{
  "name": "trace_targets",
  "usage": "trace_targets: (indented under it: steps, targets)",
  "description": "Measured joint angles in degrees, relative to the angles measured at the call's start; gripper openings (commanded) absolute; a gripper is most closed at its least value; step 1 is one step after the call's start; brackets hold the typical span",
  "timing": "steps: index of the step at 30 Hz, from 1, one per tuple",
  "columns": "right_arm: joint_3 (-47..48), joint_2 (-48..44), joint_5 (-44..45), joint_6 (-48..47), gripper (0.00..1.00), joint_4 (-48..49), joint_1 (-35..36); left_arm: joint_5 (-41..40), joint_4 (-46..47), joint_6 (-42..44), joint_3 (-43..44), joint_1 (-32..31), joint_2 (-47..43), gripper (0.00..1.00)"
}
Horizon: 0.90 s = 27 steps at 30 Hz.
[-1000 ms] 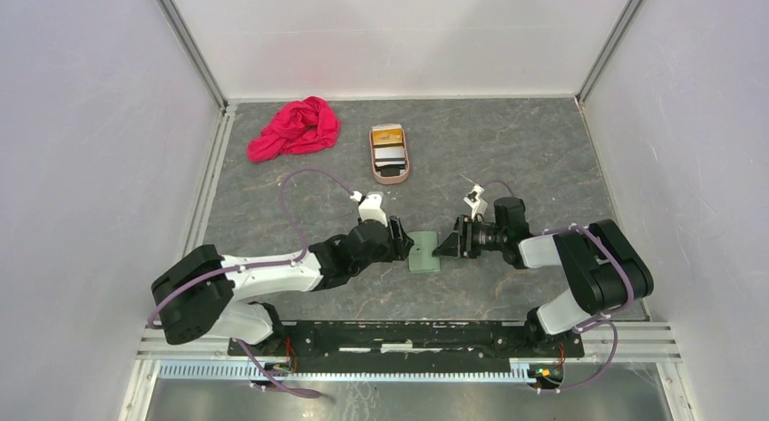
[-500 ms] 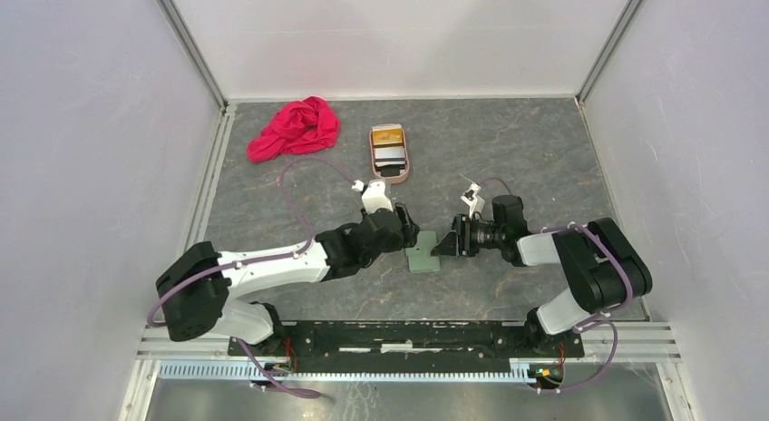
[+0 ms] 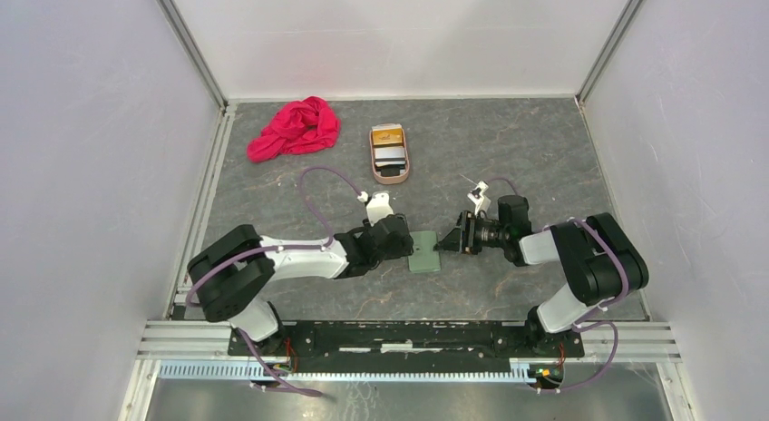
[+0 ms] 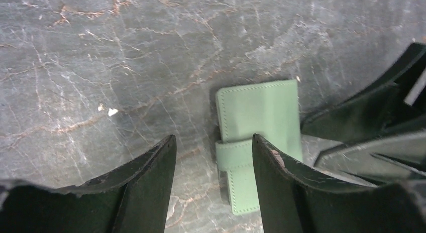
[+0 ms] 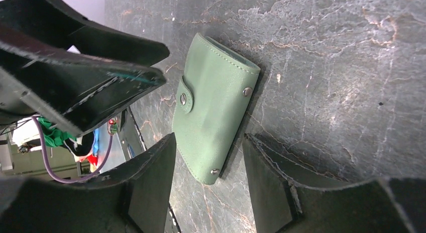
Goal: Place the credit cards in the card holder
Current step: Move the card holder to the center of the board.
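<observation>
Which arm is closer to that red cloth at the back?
The left. The left arm ends at the left edge of the green wallet, with the red cloth beyond it, toward the back left; the right arm reaches in from the wallet's right side, farther off.

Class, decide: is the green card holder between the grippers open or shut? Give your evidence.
Shut. The card holder lies folded flat on the table, its snap tab fastened across the front; no inner pockets show.

1. A dark grey tabletop [image 3: 544, 158] is seen, crossed by pale and brownish veins.
2. It is enclosed on three sides by plain white walls [image 3: 399, 35].
3. Metal rails [image 3: 189, 44] are set in the back corners and along the near edge.
4. The scene is evenly lit.
</observation>
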Motion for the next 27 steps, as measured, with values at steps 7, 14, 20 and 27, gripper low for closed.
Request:
trace_targets:
  steps: [7, 14, 20, 27]
  targets:
    - [0.39, 1.25, -0.31, 0.79, 0.58, 0.94, 0.81, -0.20, 3.26, -1.55, 0.35, 1.57, 2.97, 0.53]
    - [0.87, 2.14, -0.66, 0.83, 0.58, 1.20, 1.33, 3.10, 8.17, -2.32, -0.04, 1.66, 6.27, 0.34]
    - [1.90, 3.45, -1.92, 0.81, 0.59, 0.98, 1.33, 4.72, 12.22, -3.45, -2.23, 1.95, 6.64, 0.22]
    - [2.03, 4.00, -2.99, 1.05, 0.61, 1.42, 1.09, 5.84, 16.59, -3.69, -2.32, 2.60, 8.59, 0.12]
